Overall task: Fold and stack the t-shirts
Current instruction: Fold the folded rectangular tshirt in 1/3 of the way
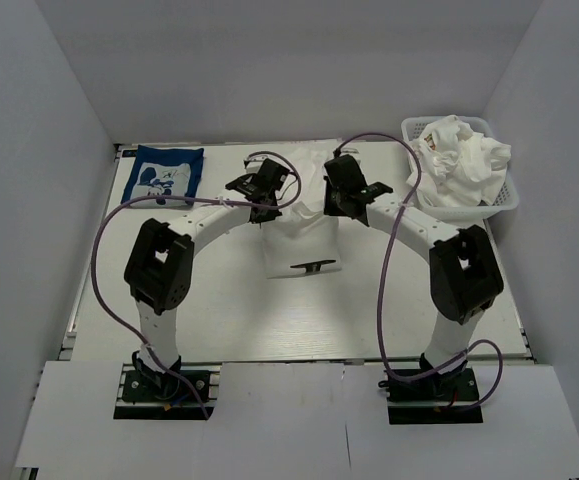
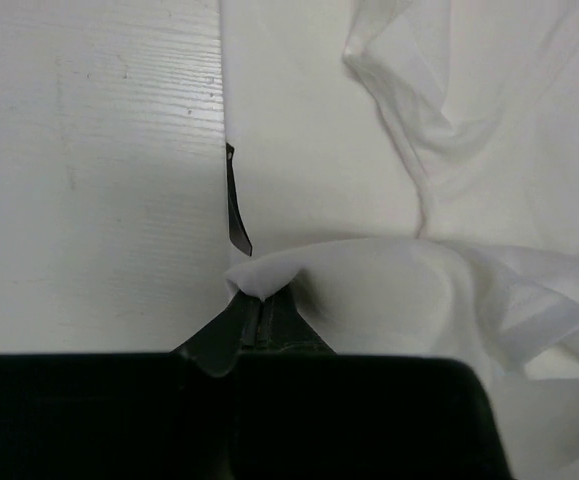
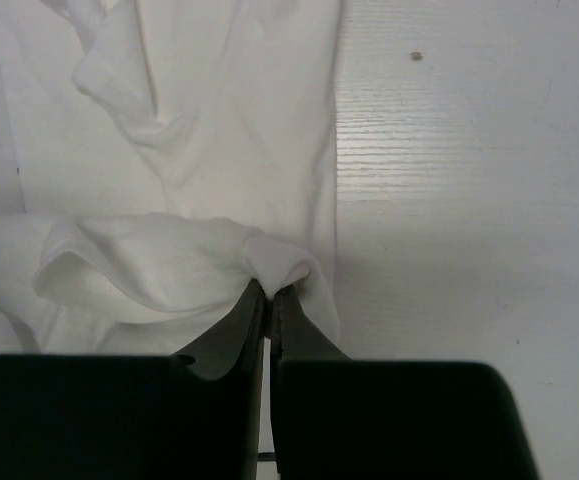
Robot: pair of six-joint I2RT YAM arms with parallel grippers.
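At the far left corner of the table, a navy shirt with a white print lies as a flat, neat rectangle, well apart from both arms. To the right of it, near the middle of the table, the left gripper has its two dark fingers pressed together on a corner of the white shirt. The cloth bunches into a small soft peak just at the tips.

The white shirt is thin and smooth, with loose folds and one crumpled part that looks like a sleeve. It rests on the pale, finely grained table top. Its held edge runs from left to right between the two grippers, and the rest of the shirt lies on both the near and far sides of them. A small dark mark shows on its near part; I cannot tell what it is.

On the right, the right gripper pinches the other corner in the same way, its fingers closed on a little knot of cloth. Each arm stands about equally close to the shirt, one at each end. I think the coming move must carry the held edge from near to far, both grippers together, or the fold will go crooked.

At the far right, a white plastic basket holds a crumpled white heap of cloth.
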